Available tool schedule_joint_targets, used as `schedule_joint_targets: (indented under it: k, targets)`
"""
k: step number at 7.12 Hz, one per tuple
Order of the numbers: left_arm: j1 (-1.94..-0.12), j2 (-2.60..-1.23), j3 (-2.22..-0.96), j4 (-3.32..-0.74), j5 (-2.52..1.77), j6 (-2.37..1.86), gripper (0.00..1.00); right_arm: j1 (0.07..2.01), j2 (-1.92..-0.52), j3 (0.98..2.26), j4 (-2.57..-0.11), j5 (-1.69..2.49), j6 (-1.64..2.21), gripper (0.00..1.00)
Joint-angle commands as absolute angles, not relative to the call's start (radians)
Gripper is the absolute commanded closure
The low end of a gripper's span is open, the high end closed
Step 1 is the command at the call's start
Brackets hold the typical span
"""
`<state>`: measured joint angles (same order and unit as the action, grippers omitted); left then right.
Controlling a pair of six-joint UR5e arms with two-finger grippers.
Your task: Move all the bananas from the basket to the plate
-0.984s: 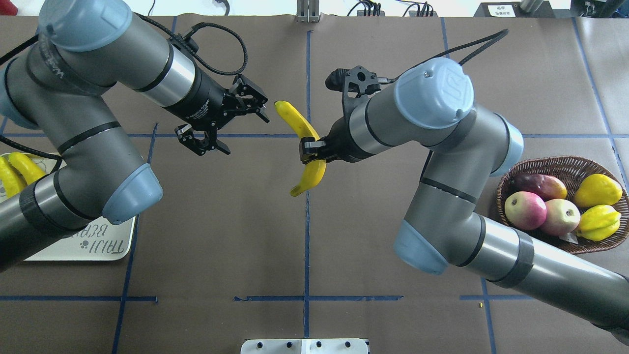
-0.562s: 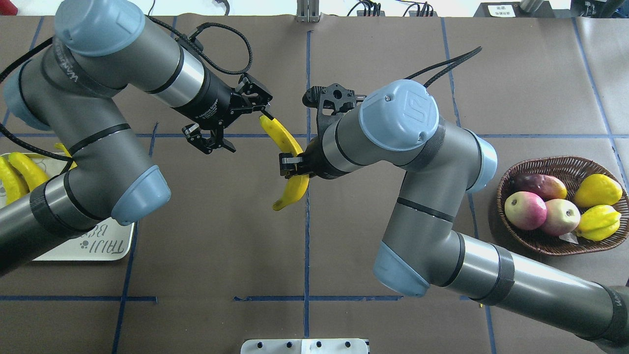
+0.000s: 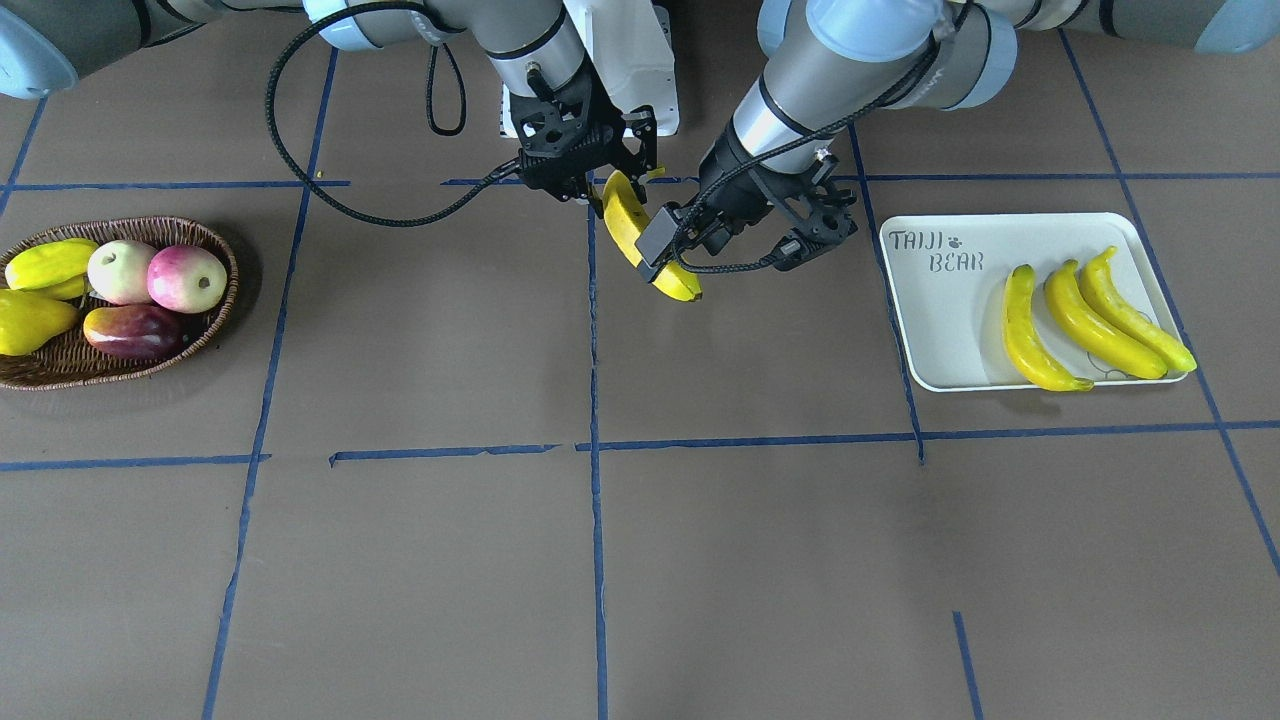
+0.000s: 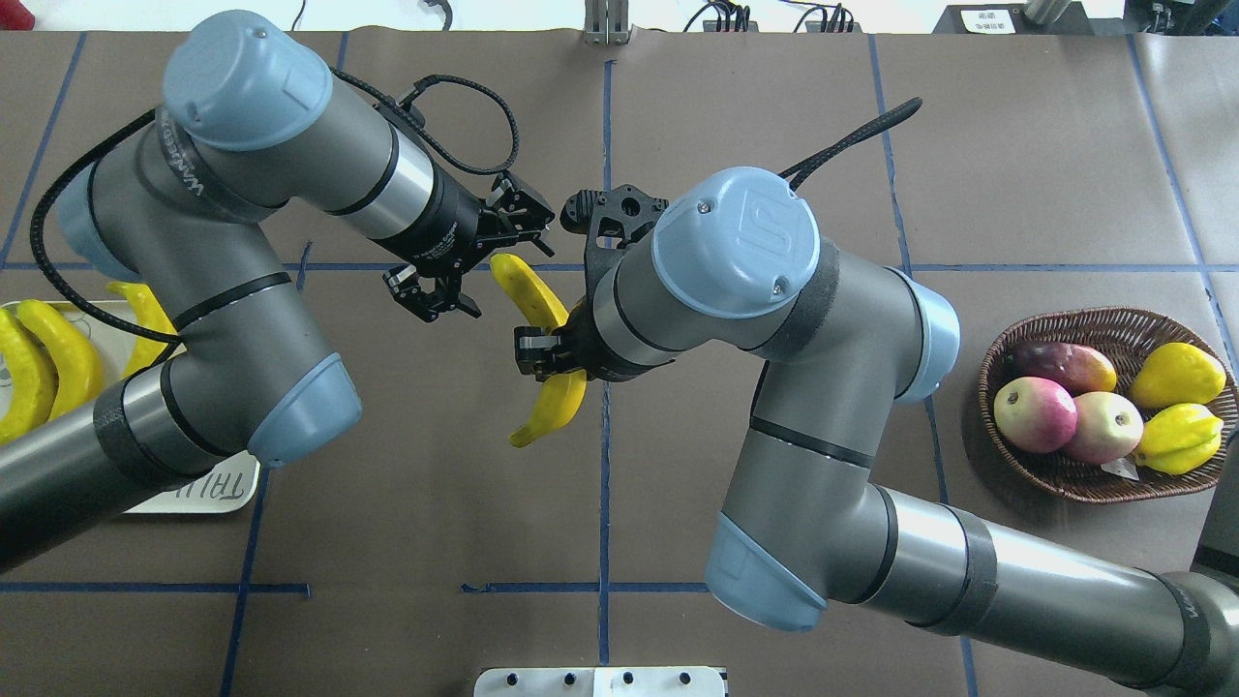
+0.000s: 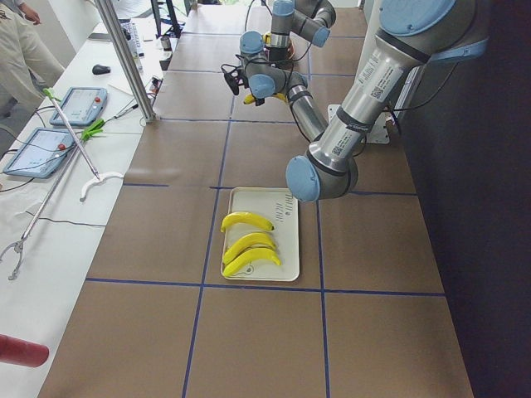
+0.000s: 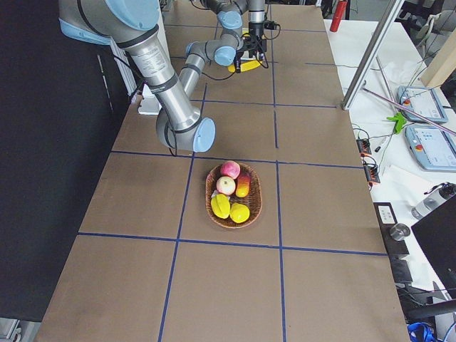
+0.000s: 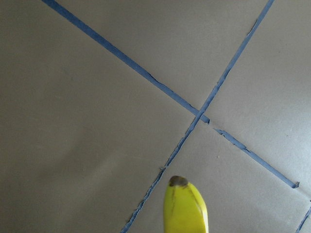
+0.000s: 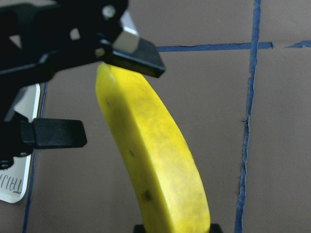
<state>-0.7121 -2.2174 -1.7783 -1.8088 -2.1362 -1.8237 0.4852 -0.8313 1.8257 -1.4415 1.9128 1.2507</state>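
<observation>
Right pincer (image 4: 550, 356) brought banana (image 4: 528, 295) to left pincer (image 4: 498, 269); three bananas (image 3: 1090, 320) on plate (image 3: 940, 330).

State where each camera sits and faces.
Front-facing: across the table, facing the robot; left arm, right arm, held banana.
Overhead: behind the robot, looking down; both arms.
Exterior left: table end near the plate; left arm nearest.
Exterior right: table end near the basket; right arm nearest.
Left wrist: down at table; no body.
Right wrist: along the banana; left gripper.
Shared: all show the banana.
</observation>
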Motion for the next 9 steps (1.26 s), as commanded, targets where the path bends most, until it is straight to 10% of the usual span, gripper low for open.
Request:
schedule_joint_targets:
  k: [1, 3, 5, 6, 7, 8, 9]
  targets:
    - [-0.692, -2.223, -1.769, -1.812, -2.121, -1.827, 0.11, 0.482, -0.828, 1.827, -1.44, 1.911, 1.252, 1.0]
    - [-0.68, -2.221, -1.761, -1.818, -2.118, -1.848, 0.48, 0.482, -0.828, 1.829, -1.44, 1.911, 1.252, 1.0]
    - [-0.675, -2.22, -1.755, -1.833, -2.115, -1.848, 0.6, 0.482, -0.828, 1.83, -1.44, 1.911, 1.252, 1.0]
    - [-0.676, -2.22, -1.755, -1.833, -2.115, -1.85, 0.88, 0.482, -0.828, 1.83, -1.44, 1.911, 1.25, 0.99]
    - [-0.676, -2.22, -1.755, -1.833, -2.115, -1.847, 1.0, 0.482, -0.828, 1.829, -1.44, 1.916, 1.249, 0.8]
    - [-0.676, -2.218, -1.755, -1.833, -2.115, -1.845, 1.0, 0.473, -0.828, 1.833, -1.44, 1.907, 1.249, 0.02]
    - [-0.678, -2.218, -1.755, -1.833, -2.115, -1.845, 1.0, 0.472, -0.83, 1.832, -1.439, 1.916, 1.24, 0.01]
